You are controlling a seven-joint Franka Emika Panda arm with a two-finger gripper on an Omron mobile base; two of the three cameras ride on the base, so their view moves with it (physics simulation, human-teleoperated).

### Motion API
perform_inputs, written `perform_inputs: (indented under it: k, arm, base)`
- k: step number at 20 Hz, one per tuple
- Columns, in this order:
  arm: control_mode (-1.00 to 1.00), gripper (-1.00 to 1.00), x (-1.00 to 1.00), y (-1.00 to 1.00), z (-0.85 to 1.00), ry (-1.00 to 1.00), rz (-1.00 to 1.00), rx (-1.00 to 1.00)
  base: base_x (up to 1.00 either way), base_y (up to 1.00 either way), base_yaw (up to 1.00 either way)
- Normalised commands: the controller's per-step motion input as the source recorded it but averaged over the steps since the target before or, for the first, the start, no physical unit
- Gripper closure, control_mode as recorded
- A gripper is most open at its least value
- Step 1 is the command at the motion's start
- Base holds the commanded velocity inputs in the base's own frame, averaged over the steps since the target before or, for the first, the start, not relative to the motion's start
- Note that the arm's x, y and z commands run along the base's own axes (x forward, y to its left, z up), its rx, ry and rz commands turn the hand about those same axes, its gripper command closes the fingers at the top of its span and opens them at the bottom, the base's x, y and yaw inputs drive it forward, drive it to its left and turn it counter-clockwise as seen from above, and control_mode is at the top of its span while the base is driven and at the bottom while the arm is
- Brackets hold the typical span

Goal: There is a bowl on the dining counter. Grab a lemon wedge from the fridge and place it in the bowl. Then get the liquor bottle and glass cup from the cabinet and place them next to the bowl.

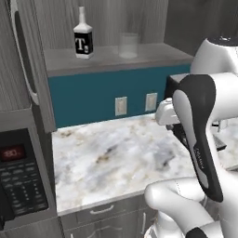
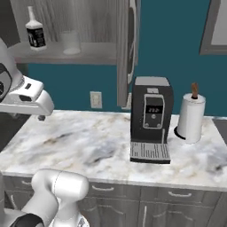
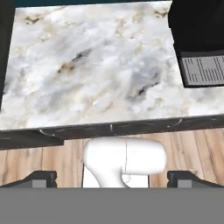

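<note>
Taking the coffee machine (image 2: pixel 150 119) on the worktop (image 1: pixel 116 158) as the landmark and reading left to right: far to its left, at the worktop's end, sits the microwave (image 1: pixel 21 179). Above and left of the machine is the open cabinet shelf (image 1: pixel 111 58), where the liquor bottle (image 1: pixel 83 35) stands upright with the glass cup (image 1: pixel 128 45) just to its right, the two near each other but apart. Between shelf and machine, two wall sockets (image 1: pixel 121 106) sit on the teal wall. Just right of the machine stands a paper towel roll (image 2: pixel 191 116).

The gripper (image 3: pixel 112 177) hangs over the worktop's front edge, left of the machine, looking straight down; its jaws are spread wide and hold nothing.

The bottle looks like the next target, and the risks follow from that. The cup stands close enough that a wide-open gripper coming in from the right could knock it over or off the shelf. The bottle is tall and narrow, so a glancing touch may topple it. The raised arm must also clear the shelf's front lip and the open cabinet door (image 2: pixel 125 53).
</note>
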Motion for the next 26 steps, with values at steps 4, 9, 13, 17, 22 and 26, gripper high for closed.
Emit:
perform_inputs:
  k: [4, 9, 13, 17, 22, 26]
  arm:
    - [1.00, -1.00, 0.00, 0.00, 0.00, 0.00, 0.00, 0.00]
    - [-1.00, -1.00, 0.08, 0.20, 0.34, -0.16, 0.06, 0.00]
    - [-1.00, -1.00, -0.20, 0.29, 0.96, -0.50, 0.00, 0.00]
    - [-1.00, -1.00, -0.11, 0.31, 0.95, -0.48, 0.00, 0.00]
    - [-1.00, -1.00, 0.31, 0.38, 0.62, -0.26, 0.00, 0.00]
    - [-1.00, -1.00, 0.59, 0.44, 0.42, -0.16, 0.00, 0.00]
  base:
    - [0.41, 0.02, 0.39]
    - [0.09, 0.04, 0.04]
    - [0.00, 0.00, 0.00]
    - [0.00, 0.00, 0.00]
    - [0.00, 0.00, 0.00]
    - [0.00, 0.00, 0.00]
